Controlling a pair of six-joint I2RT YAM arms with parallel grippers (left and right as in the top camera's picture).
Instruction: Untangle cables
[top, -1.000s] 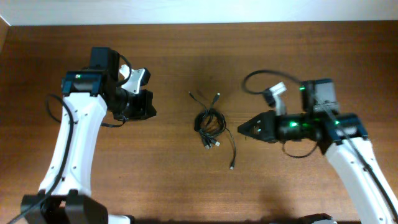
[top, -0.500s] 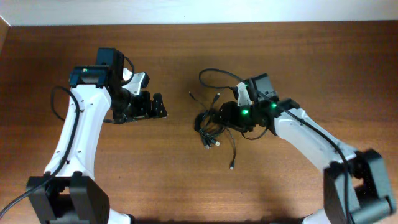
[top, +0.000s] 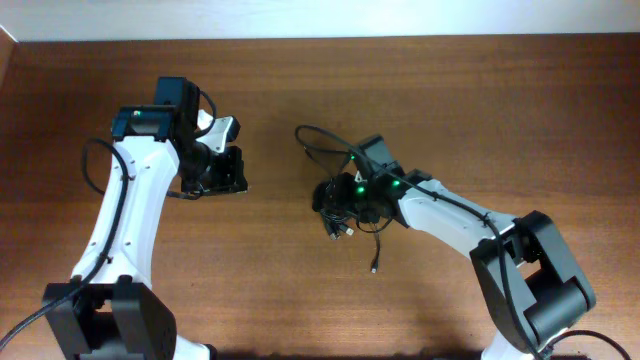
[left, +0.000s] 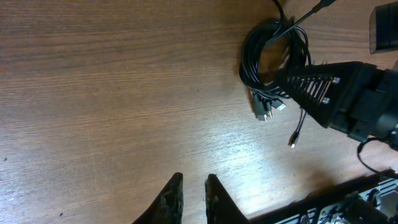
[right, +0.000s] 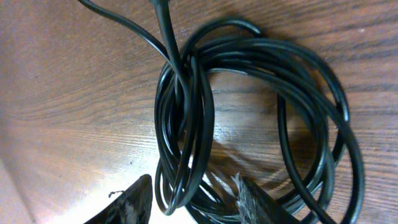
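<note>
Cables (top: 340, 198): coiled mid-table, plug ends spilling toward the front.
Right gripper (right: 194, 200): jaws parted, straddling the coil's strands, lined up to pinch.
Left gripper (left: 193, 198): nearly closed, empty, well apart, waiting.

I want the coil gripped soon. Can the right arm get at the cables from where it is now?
Probably yes: the right gripper is open just over the coiled cables, strands lying between its fingers, nothing else in the way.

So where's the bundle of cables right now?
In the overhead view the cables lie coiled near the middle of the table, with the right gripper down over them and the left gripper off to their left, apart.
</note>
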